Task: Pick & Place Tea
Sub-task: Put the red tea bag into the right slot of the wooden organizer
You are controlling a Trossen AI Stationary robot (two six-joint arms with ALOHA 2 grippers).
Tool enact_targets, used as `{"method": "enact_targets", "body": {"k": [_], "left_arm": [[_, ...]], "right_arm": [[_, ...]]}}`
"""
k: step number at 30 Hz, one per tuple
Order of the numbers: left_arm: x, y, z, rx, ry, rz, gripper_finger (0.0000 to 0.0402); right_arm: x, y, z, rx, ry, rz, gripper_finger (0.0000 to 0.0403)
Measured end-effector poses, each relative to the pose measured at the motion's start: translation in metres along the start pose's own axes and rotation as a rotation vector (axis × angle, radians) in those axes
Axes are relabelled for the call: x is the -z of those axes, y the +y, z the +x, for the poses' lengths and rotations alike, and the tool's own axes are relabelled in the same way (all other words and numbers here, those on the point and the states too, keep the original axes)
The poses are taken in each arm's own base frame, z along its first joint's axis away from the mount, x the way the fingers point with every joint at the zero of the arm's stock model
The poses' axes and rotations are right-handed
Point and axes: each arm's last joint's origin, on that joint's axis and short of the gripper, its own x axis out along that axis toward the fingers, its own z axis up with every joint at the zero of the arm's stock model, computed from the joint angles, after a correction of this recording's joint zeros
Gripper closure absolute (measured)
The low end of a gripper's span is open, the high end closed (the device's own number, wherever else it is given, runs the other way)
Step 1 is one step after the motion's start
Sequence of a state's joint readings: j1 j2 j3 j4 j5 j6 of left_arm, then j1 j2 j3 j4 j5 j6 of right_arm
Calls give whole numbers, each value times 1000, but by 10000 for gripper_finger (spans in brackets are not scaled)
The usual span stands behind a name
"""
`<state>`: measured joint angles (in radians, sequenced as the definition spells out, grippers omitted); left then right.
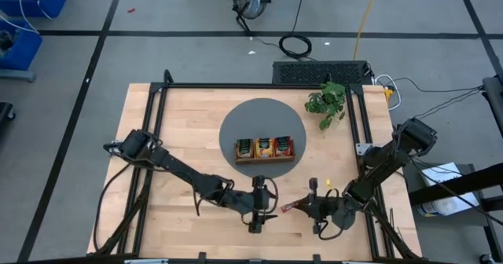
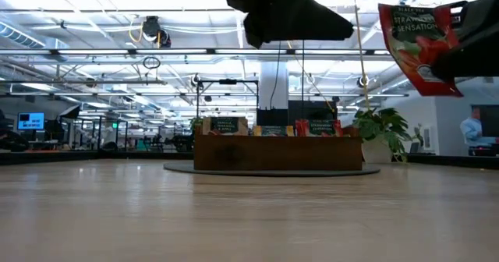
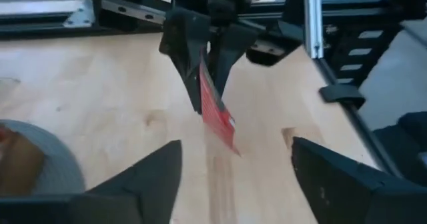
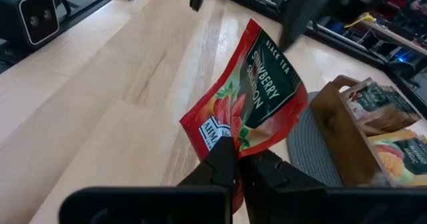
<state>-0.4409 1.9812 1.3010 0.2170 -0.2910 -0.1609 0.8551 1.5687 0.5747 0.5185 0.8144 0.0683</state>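
Red tea sachet point(image 4: 248, 101) pinched at one end by right gripper point(image 4: 235, 159), long axis tilted, left gripper point(image 3: 233, 171) open

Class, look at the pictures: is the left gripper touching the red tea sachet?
Apart. The left wrist view shows the left gripper open, the red tea sachet hanging beyond it in the right gripper.

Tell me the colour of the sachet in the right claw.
Red sachet with a dark green label; right wrist view.
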Motion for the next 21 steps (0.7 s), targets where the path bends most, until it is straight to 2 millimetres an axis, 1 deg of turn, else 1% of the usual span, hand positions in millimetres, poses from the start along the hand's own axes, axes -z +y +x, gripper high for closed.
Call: {"method": "enact_targets", "body": {"k": [3, 7, 10, 16, 18, 21], "left_arm": [[-1, 7, 3, 17, -3, -47, 100], [-3, 15, 6, 37, -7, -80, 98], [-1, 18, 9, 45, -3, -95, 110], [3, 16, 13, 49, -1, -87, 139], [4, 19, 15, 31, -3, -94, 148], [2, 23, 16, 21, -21, -103, 174]], "right_arm": [[2, 4, 4, -3, -16, -22, 398], [4, 8, 9, 4, -40, -89, 397], [5, 5, 13, 46, -31, -89, 397], [3, 0, 18, 65, -45, -60, 397], [2, -1, 19, 66, -44, -61, 397], [2, -1, 19, 65, -44, -59, 397]]}}
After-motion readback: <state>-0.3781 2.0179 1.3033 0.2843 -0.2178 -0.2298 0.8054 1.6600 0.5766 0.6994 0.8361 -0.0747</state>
